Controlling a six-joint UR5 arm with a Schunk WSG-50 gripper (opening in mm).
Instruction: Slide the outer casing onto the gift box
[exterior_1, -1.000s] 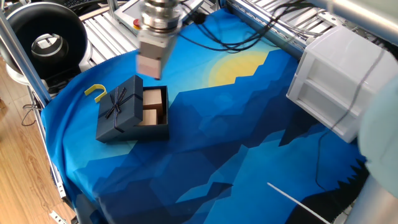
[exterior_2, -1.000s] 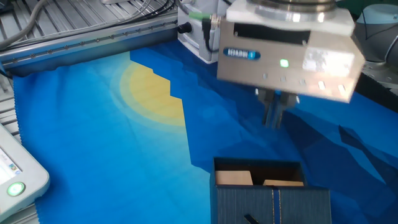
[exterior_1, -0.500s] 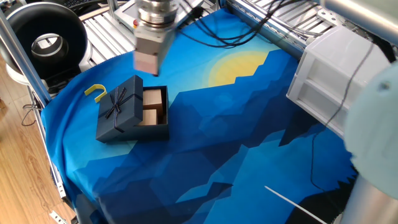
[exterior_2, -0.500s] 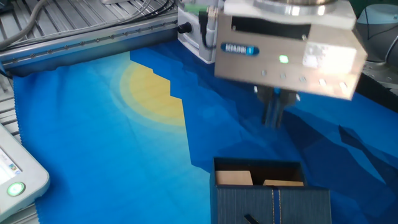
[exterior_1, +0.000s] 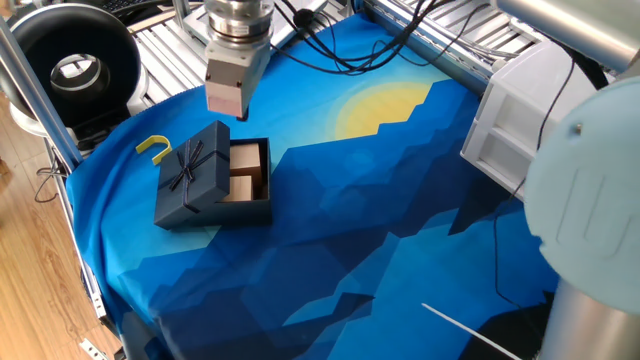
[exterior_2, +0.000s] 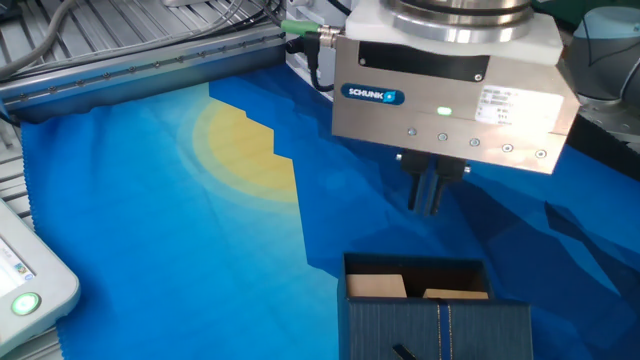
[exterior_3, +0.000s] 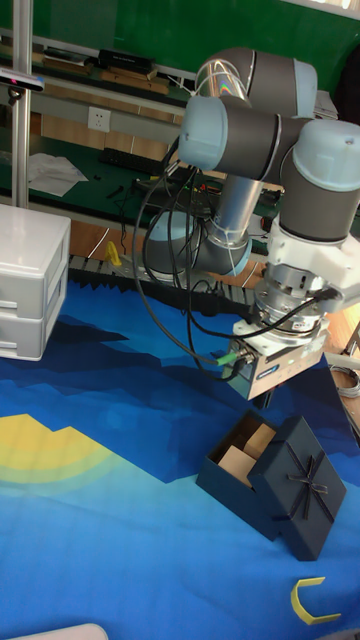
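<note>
The outer casing (exterior_1: 191, 178) lies on the blue cloth (exterior_1: 380, 230), set only partway over the gift box (exterior_1: 247, 180), whose tan compartments show on the side facing the white drawer unit (exterior_1: 535, 120). Above them hangs the Schunk gripper (exterior_2: 428, 190), empty, its fingers seemingly pressed close together. A small yellow hook (exterior_1: 155, 148) rests just beside the casing.

A blue cloth (exterior_1: 380, 230) with a yellow sun patch (exterior_1: 385, 108) covers the table; a wooden floor (exterior_1: 35, 290) lies beside it; a white drawer unit (exterior_3: 30, 280) stands at the cloth's edge; behind, a green wall (exterior_3: 120, 25) rises over a cluttered bench (exterior_3: 90, 110); a black round device (exterior_1: 70, 65) sits near the corner; metal rails (exterior_2: 120, 50) border the cloth.
</note>
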